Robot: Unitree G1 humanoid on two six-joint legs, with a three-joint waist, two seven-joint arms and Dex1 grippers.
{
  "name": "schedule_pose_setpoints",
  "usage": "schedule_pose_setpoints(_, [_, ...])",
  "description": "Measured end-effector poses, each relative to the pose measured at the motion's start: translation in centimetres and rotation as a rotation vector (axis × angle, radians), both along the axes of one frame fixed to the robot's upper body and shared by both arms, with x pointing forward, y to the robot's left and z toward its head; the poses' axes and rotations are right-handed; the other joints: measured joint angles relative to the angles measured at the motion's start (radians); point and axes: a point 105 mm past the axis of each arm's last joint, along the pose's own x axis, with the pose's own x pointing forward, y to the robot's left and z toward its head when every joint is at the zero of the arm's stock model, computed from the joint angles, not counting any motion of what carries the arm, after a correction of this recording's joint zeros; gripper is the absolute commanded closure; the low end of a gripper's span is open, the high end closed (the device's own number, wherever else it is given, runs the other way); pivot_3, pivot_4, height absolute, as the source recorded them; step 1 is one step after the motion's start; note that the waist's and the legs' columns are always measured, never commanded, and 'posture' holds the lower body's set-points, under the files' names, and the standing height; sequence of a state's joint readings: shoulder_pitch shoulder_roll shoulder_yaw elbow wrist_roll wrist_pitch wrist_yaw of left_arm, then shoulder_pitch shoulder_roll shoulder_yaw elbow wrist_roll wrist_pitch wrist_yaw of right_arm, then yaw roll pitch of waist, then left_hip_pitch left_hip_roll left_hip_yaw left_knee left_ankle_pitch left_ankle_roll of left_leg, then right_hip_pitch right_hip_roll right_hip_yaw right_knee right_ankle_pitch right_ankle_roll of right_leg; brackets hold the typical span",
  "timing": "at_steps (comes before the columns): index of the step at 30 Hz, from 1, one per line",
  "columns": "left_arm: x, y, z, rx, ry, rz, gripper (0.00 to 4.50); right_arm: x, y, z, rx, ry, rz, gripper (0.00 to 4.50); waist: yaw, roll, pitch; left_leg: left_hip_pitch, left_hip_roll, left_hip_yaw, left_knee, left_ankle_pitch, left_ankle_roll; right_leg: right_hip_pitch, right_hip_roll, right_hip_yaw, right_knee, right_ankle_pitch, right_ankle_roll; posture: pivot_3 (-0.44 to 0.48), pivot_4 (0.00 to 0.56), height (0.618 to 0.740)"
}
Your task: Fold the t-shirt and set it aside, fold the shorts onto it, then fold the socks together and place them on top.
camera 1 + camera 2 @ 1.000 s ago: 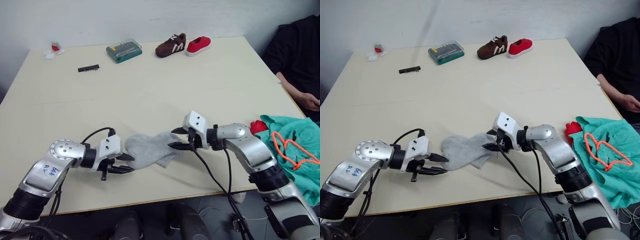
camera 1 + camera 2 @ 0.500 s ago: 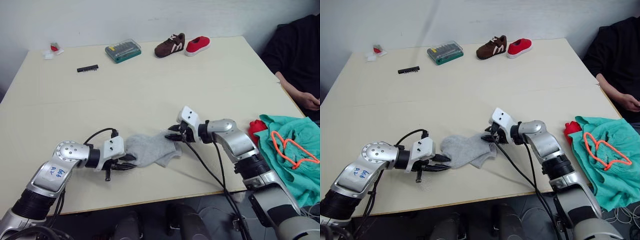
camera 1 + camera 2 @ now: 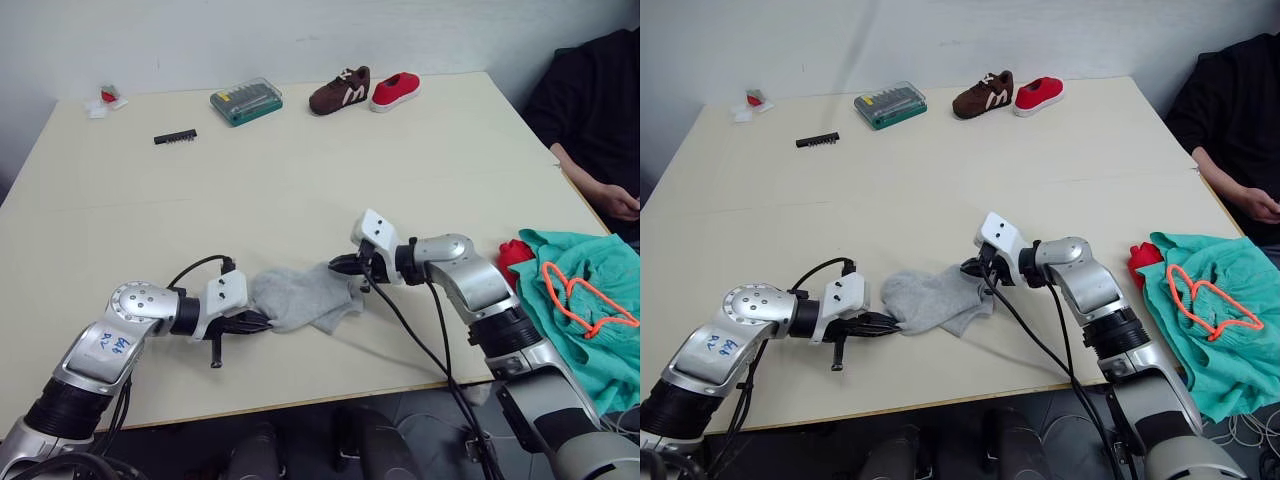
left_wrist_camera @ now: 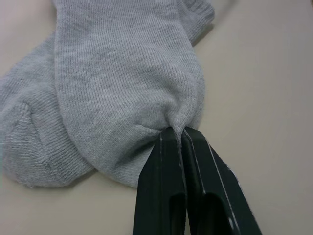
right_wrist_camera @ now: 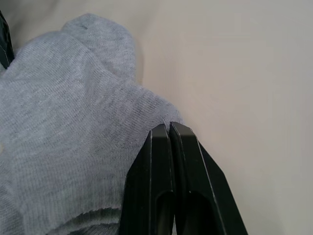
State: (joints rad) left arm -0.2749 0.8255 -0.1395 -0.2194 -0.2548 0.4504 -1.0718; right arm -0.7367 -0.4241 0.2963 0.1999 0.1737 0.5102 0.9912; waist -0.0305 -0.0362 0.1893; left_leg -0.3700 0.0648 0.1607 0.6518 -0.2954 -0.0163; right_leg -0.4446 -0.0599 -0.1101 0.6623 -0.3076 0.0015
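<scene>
The light grey socks (image 3: 303, 298) lie overlapped on the table near its front edge, between my two grippers. My left gripper (image 3: 262, 322) is shut on the socks' left end; in the left wrist view its fingers (image 4: 182, 182) pinch a fold of the knit (image 4: 122, 83). My right gripper (image 3: 340, 266) is shut on the socks' right edge, shown in the right wrist view, fingers (image 5: 171, 181) pressed together on the fabric (image 5: 63, 147). The teal-green shorts (image 3: 580, 300) with an orange drawstring (image 3: 580, 300) lie at the table's right edge, over a bit of red t-shirt (image 3: 515, 252).
At the table's far side stand a green bit case (image 3: 246, 100), a brown shoe (image 3: 340, 90), a red shoe (image 3: 395, 89), a black bit strip (image 3: 175, 136) and a small wrapper (image 3: 106, 99). A person (image 3: 598, 120) in black sits at the right.
Both grippers have closed on the socks' ends over the last second. The right gripper moved left onto the socks' right edge.
</scene>
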Motion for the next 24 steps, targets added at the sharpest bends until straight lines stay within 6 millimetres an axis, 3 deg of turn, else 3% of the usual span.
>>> schedule_pose_setpoints(6, [-0.7, -0.6, 3.1, -0.086, -0.008, -0.037, 4.50, -0.6, -0.9, 2.3, 0.034, -0.018, -0.001, 4.45, 0.000, 0.000, 0.000, 0.000, 0.000, 0.000, 0.000, 0.000, 0.000, 0.000, 0.000, 0.000, 0.000, 0.000, 0.000, 0.000, 0.150, 0.740])
schedule_pose_setpoints(12, [-0.9, 0.5, 4.9, -0.047, -0.036, -0.060, 4.50, -2.4, -1.6, 4.7, 0.073, -0.009, 0.006, 4.45, 0.002, 0.000, 0.000, 0.000, 0.000, -0.001, 0.000, 0.000, 0.000, 0.000, 0.000, 0.000, 0.000, 0.000, 0.000, 0.000, 0.150, 0.740])
schedule_pose_setpoints(18, [2.8, 1.9, 5.3, 0.033, -0.131, -0.064, 4.50, -5.0, -2.0, 3.8, 0.084, 0.046, -0.010, 4.45, 0.007, 0.000, 0.000, -0.001, -0.001, -0.001, 0.000, 0.000, 0.000, 0.000, 0.000, -0.001, -0.001, 0.000, 0.000, 0.000, 0.150, 0.740])
schedule_pose_setpoints(24, [4.7, -0.3, 3.9, 0.040, -0.109, -0.193, 4.50, -6.2, -2.3, 1.8, 0.067, 0.065, -0.088, 4.45, 0.000, 0.000, 0.000, -0.001, 0.000, 0.002, 0.000, -0.001, 0.001, 0.000, 0.000, -0.001, -0.001, 0.000, 0.000, 0.000, 0.150, 0.740])
